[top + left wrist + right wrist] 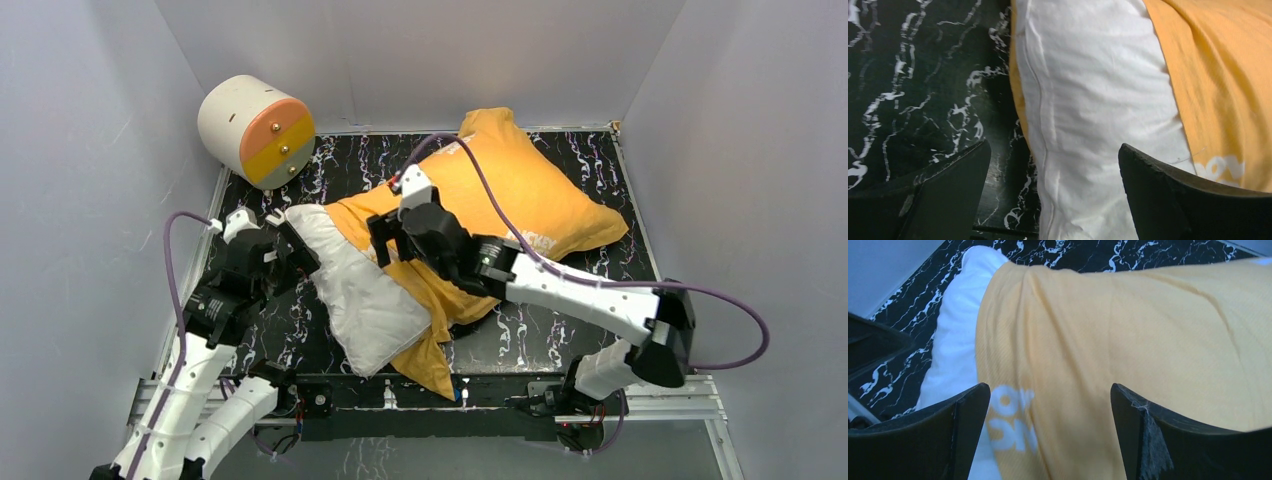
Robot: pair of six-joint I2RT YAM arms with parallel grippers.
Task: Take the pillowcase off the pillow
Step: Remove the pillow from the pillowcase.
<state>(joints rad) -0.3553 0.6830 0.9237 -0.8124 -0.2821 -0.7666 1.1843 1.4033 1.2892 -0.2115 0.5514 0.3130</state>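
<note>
The pillowcase [530, 190] is partly off: the pillow [365, 300] pokes bare from its near-left end, while its far-right part is inside. The left gripper [1053, 150] and right gripper [1048, 390] both stand wide apart and hold nothing, the left over the bare pillow, the right over the pillowcase. Most of the pulling looks undone.

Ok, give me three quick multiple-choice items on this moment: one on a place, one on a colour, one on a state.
1. Which end of the pillow lies bare?
A. the end by the left arm
B. the end by the right wall
C. neither

2. Which colour of the pillowcase faces up?
A. blue
B. orange-yellow
C. green

3. How do the left gripper and right gripper stand?
A. both shut
B. only the left open
C. both open

Answers: A, white cushion shows beside the left arm; B, only orange-yellow fabric shows from above; C, both wrist views show the fingers spread wide.
</note>
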